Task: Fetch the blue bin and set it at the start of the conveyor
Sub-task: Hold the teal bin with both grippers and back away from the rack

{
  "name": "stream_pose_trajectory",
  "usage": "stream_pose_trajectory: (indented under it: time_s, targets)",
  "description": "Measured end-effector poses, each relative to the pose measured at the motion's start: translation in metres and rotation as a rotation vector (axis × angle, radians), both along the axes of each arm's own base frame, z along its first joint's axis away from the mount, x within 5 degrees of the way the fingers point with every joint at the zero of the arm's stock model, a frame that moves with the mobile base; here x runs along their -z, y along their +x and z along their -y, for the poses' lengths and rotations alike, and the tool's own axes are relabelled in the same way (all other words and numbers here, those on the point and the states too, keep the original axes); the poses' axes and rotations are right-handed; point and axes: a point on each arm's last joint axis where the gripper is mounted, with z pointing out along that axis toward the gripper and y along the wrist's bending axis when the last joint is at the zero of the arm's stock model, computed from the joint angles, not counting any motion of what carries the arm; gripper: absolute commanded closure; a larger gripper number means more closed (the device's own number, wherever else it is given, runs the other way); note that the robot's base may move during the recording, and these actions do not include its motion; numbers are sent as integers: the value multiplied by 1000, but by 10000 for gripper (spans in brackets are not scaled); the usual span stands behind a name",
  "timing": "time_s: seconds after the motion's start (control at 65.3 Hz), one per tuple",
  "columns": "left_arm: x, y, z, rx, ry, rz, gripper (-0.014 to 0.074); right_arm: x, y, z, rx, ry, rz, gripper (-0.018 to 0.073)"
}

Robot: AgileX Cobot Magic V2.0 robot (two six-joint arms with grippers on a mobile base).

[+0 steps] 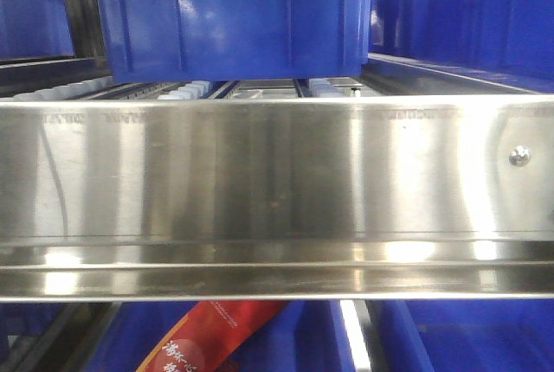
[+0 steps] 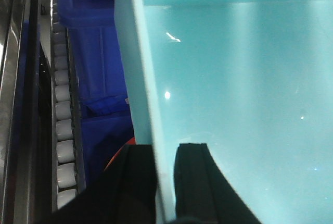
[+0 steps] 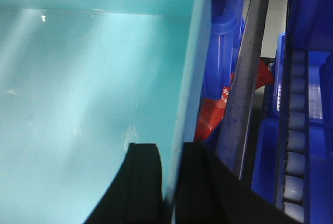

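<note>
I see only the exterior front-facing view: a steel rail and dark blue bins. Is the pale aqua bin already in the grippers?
Observer: On the left, yes. The left gripper is closed on one side wall of the blue bin, one finger inside and one outside.
Operator: And the right side?
Observer: The same. The right gripper clamps the opposite wall.
Operator: Is anything inside the bin?
Observer: The part of the inside that the two wrist views show is bare.
</note>
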Motion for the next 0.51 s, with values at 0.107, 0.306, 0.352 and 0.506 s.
stream_pose_trajectory:
  time_s: [0.107,0.306,0.352,0.506]
  targets:
    - [0,0,0,0,0,0,708,0,0,0,0,0,0,711]
    - [0,0,0,0,0,0,708,0,0,0,0,1,4,711]
    - [0,0,0,-1,2,2,708,0,0,0,-1,0,4,711]
    - [0,0,0,-1,2,2,708,-1,0,0,0,1,8,711]
